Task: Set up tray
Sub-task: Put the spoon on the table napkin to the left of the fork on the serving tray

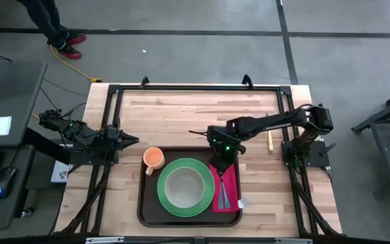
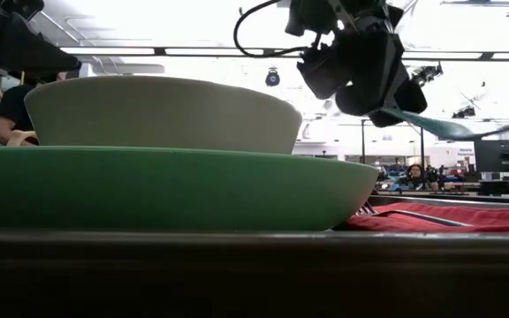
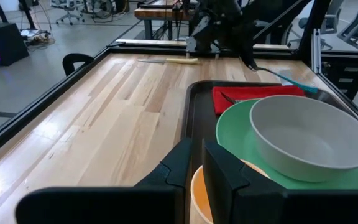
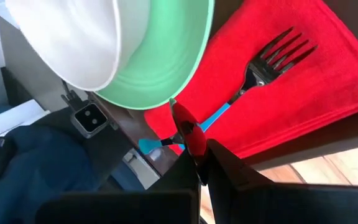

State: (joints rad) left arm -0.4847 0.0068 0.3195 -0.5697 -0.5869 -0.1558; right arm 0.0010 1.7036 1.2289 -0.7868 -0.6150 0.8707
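Note:
The dark brown tray (image 1: 141, 203) lies at the table's near middle. On it are a green plate (image 1: 208, 203) bearing a white bowl (image 1: 181, 186), an orange cup (image 1: 153, 158) at the far left corner, and a red napkin (image 4: 328, 68) with a blue-handled fork (image 4: 272, 59) lying on it. My right gripper (image 1: 221, 163) hangs above the napkin's far end, shut on a teal-handled utensil (image 2: 440, 124); what kind it is I cannot tell. At the table's left, my left gripper (image 3: 196, 168) points at the cup with a narrow gap and nothing in it. My right gripper pinches the utensil between its two fingers, on the metal part (image 4: 188, 134), short of the handle. The fingers slant down from the table's far right. The teal handle (image 3: 291, 79) sticks out ahead of them over the napkin, clear of it.
A pale-handled knife (image 1: 270, 141) lies on the bare wood right of the tray's far corner. A black frame (image 1: 195, 87) rims the table. A person's feet (image 1: 66, 42) stand on the floor beyond the far left corner. Bare wood lies far of the tray.

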